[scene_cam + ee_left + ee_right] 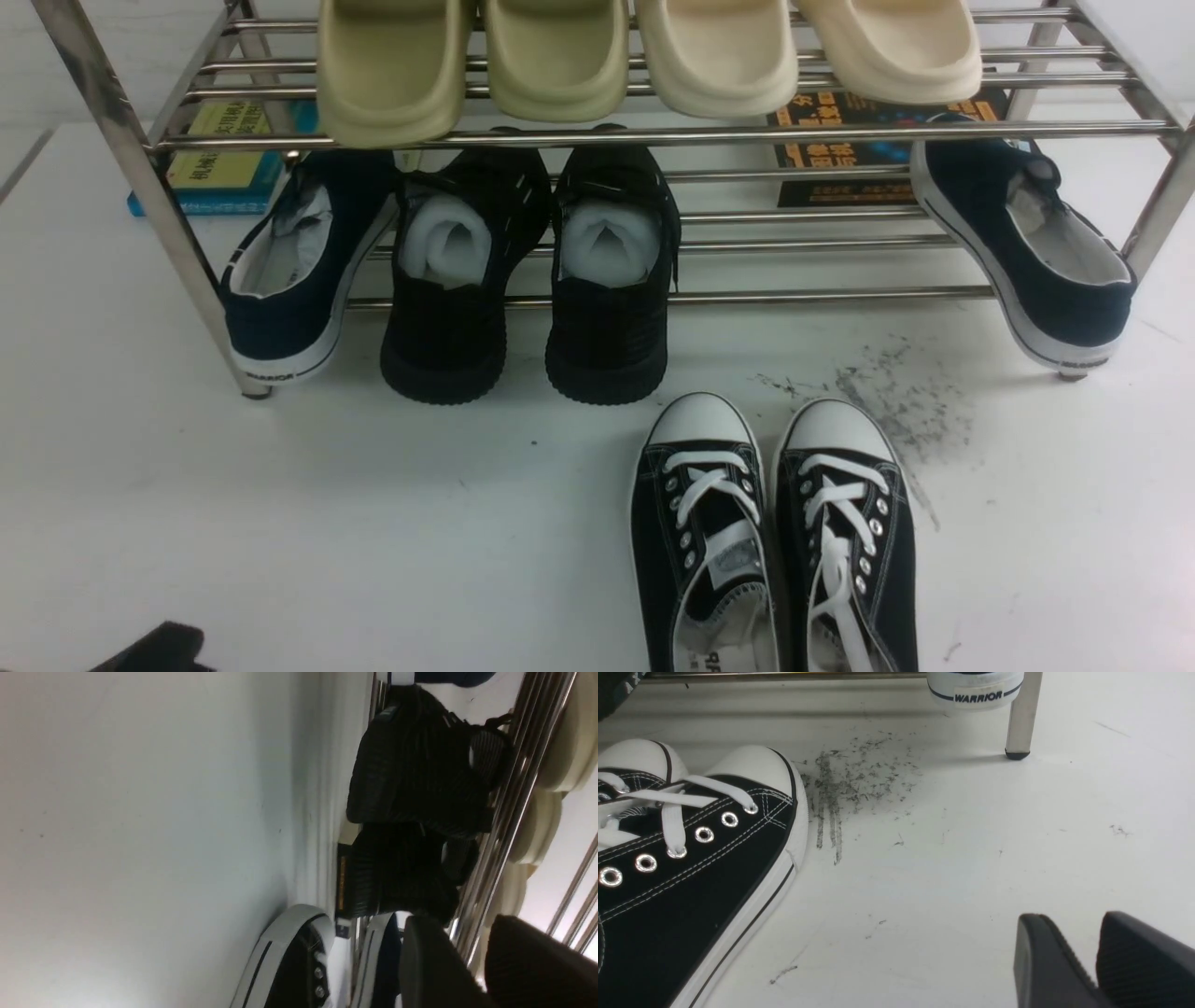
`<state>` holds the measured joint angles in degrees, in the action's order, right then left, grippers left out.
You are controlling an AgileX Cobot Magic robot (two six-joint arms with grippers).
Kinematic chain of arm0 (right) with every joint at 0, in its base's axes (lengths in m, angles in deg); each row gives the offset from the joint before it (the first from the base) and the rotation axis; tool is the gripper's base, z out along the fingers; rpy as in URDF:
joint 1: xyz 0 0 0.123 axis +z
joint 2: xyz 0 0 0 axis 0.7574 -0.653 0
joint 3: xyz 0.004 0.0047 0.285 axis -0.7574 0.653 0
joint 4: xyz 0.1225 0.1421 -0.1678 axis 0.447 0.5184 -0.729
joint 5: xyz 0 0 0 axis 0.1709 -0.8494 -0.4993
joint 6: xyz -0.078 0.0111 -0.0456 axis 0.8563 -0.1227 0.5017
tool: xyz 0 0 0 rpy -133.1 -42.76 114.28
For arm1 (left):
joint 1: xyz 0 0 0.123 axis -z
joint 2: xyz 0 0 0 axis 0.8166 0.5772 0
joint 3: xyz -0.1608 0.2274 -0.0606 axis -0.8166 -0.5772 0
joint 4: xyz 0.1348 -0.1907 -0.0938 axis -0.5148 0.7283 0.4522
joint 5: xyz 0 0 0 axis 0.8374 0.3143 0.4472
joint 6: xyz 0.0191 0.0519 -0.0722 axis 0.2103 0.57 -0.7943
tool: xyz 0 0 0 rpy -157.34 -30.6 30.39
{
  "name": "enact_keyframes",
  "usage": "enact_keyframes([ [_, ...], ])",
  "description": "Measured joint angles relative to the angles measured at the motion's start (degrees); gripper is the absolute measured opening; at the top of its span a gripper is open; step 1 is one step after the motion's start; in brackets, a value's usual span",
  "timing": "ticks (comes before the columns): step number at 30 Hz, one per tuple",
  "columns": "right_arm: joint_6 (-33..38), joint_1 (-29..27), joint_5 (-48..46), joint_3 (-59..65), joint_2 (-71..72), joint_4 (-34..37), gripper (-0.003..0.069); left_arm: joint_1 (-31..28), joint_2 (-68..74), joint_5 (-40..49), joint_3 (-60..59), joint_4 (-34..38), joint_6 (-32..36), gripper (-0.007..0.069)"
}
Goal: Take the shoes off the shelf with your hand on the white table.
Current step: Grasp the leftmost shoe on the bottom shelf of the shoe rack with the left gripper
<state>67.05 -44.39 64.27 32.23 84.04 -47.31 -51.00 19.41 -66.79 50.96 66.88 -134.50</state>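
Shoes (448,327) lie toes hidden beneath the shelf (747,135); cropped left tool (465,924) and right tool (1073,921) gape empty.

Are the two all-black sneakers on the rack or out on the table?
On the rack: both black sneakers lie across the lower bars of the shelf, heels jutting past its front bar.

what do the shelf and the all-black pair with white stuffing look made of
Shelf: polished steel tubing, likely; mirror-bright glints along the bars. Black shoes: matte ribbed knit uppers, seemingly; soles look like textured rubber or foam.
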Motion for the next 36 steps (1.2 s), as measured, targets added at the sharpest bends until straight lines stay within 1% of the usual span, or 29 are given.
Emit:
enact_keyframes([
  [2, 0.0, 0.0, 0.0, 0.0, 0.0, 0.0, 0.0202, 0.0, 0.0, 3.26, 2.09, 0.04, 4.99, 0.0167],
  [3, 0.0, 0.0, 0.0, 0.0, 0.0, 0.0, 0.0202, 0.0, 0.0, 4.19, 3.84, 0.04, 8.52, 0.0141],
  [4, 0.0, 0.0, 0.0, 0.0, 0.0, 0.0, 0.0202, 0.0, 0.0, 4.34, 4.61, 0.04, 10.02, 0.0136],
  [6, 0.0, 0.0, 0.0, 0.0, 0.0, 0.0, 0.0202, 0.0, 0.2, 4.82, 10.05, 0.07, 18.3, 0.0068],
  [9, 0.0, 0.0, 0.0, 0.0, 0.0, -0.06, 0.0202, 0.0, 4.27, 7.22, 15.89, -2.36, 25.7, 0.0014],
  [11, 0.0, 0.0, 0.0, 0.0, 0.0, -0.06, 0.0202, 0.0, 9.24, 11.83, 19.3, -6.54, 27.61, 0.0001],
  [14, 0.0, 0.0, 0.0, 0.0, 0.0, -0.06, 0.0204, 0.0, 20.09, 22.74, 24.72, -13.3, 28.57, 0.0001],
  [15, 0.0, 0.0, 0.0, 0.0, 0.0, -0.06, 0.0204, 0.0, 20.89, 23.51, 25.11, -13.77, 28.72, 0.0001],
  [16, 0.0, 0.0, 0.0, 0.0, 0.0, -0.06, 0.0205, 0.0, 27.93, 30.24, 29.11, -17.31, 29.34, 0.0001],
  [17, 0.0, 0.0, 0.0, 0.0, 0.0, -0.06, 0.0205, 0.0, 27.93, 30.24, 29.11, -17.65, 29.47, 0.0001],
  [18, 0.0, 0.0, 0.0, 0.0, 0.0, -0.06, 0.0206, 0.0, 34.12, 35.86, 33.37, -19.61, 30.74, 0.0001],
  [21, 0.0, 0.0, 0.0, 0.0, 0.0, -0.06, 0.0206, 0.0, 44.67, 43.87, 42.58, -22.46, 35.41, 0.0003],
  [22, 0.0, 0.0, 0.0, 0.0, 0.0, -0.06, 0.0206, 0.0, 45.31, 44.24, 43.21, -22.6, 35.73, 0.0003],
  [23, 0.0, 0.0, 0.0, 0.0, 0.0, -0.06, 0.0206, 0.0, 49.53, 46.22, 47.49, -23.21, 37.5, 0.0007],
  [24, 0.0, 0.0, 0.0, 0.0, 0.0, -0.06, 0.0206, 0.0, 50.67, 46.58, 48.66, -23.39, 37.89, 0.0008],
  [26, 0.0, 0.0, 0.0, 0.0, 0.0, -0.06, 0.0207, 0.0, 58.38, 47.9, 56.67, -23.66, 39.16, 0.0033],
  [28, 0.0, 0.0, 0.0, 0.0, 0.0, -0.06, 0.0209, 0.0, 60.61, 48.06, 59.03, -23.66, 39.29, 0.0047],
  [30, 0.0, 0.0, 0.0, 0.0, 0.0, -0.06, 0.0216, 0.0, 65.8, 48.07, 64.48, -23.66, 39.29, 0.0106],
  [31, 0.0, 0.0, 0.0, 0.0, 0.0, -0.06, 0.0216, 0.0, 66.18, 48.07, 64.86, -23.66, 39.29, 0.0111],
  [33, 0.0, 0.0, 0.0, 0.0, 0.0, -0.06, 0.0218, 0.0, 70.87, 47.79, 69.22, -23.66, 39.51, 0.0204],
  [35, 0.0, 0.0, 0.0, 0.0, 0.0, -0.06, 0.022, 0.0, 74.03, 47.56, 71.77, -23.66, 39.81, 0.0262],
  [36, 0.0, 0.0, 0.0, 0.0, 0.0, -0.06, 0.0223, 0.0, 76.09, 47.32, 73.48, -23.6, 40.07, 0.0312],
])
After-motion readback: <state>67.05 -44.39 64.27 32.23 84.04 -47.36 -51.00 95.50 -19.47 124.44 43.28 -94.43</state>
